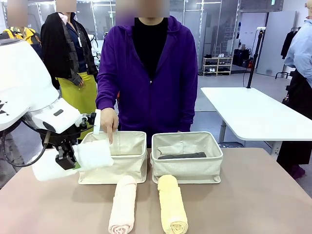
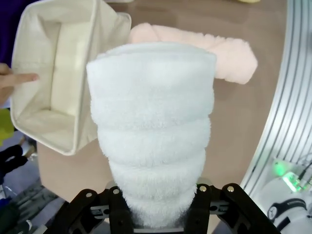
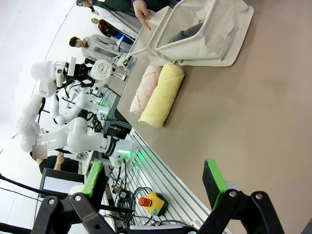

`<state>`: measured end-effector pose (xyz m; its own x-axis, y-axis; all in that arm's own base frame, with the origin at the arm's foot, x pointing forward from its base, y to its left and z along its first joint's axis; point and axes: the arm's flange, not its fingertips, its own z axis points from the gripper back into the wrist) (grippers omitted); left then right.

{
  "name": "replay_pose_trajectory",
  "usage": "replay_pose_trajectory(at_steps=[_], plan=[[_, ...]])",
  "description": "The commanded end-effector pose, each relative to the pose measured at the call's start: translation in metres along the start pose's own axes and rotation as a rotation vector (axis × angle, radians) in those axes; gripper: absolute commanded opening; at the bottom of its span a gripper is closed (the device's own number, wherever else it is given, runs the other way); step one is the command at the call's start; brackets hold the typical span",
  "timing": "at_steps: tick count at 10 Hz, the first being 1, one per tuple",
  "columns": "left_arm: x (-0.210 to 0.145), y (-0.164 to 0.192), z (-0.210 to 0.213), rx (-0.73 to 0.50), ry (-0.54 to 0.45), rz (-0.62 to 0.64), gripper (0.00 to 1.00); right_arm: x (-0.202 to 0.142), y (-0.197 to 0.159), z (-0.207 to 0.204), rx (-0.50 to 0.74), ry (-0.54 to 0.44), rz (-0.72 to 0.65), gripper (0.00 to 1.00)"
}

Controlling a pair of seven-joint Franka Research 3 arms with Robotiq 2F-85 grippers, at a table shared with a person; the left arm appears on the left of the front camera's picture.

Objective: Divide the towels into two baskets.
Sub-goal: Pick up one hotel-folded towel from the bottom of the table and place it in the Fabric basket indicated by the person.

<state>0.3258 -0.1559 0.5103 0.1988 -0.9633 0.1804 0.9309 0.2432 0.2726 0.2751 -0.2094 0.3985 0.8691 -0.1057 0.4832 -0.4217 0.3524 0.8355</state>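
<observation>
My left gripper (image 1: 68, 163) is clamped on the white towel (image 1: 90, 155). The roll sticks out past my fingers and hangs above the table (image 1: 253, 195) at the outer end of the left basket (image 1: 114, 169). A person's hand (image 1: 109, 125) points down into that basket from its far rim. The pink towel (image 1: 123, 202) lies just in front of the basket, with the yellow towel (image 1: 171, 204) beside it. The second basket (image 1: 187, 171) stands next to the left basket and holds the grey towel (image 1: 183, 156). My right gripper (image 3: 153, 180) is spread wide and holds nothing, well apart from the basket.

Front view faces the person (image 1: 146, 73) across the table (image 1: 253, 195); left wrist view looks down close, right wrist view low and far; all share the pink towel (image 1: 123, 204).
</observation>
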Motion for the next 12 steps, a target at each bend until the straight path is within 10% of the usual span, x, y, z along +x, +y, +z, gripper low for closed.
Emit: replay_pose_trajectory(at_steps=[1,2,7,12], plan=[[-0.003,-0.002,0.005,0.000,0.014,0.031,0.22,-0.002,0.005,0.003,0.003,0.008,-0.008,1.00],[0.000,0.000,0.000,0.000,0.000,0.000,0.40,-0.002,0.005,0.003,0.003,0.008,-0.008,1.00],[0.073,0.110,-0.041,0.231,-0.023,-0.425,0.40,-0.002,0.005,0.003,0.003,0.008,-0.008,1.00],[0.090,0.155,-0.108,0.246,0.060,-0.403,0.40,-0.002,0.005,0.003,0.003,0.008,-0.008,1.00]])
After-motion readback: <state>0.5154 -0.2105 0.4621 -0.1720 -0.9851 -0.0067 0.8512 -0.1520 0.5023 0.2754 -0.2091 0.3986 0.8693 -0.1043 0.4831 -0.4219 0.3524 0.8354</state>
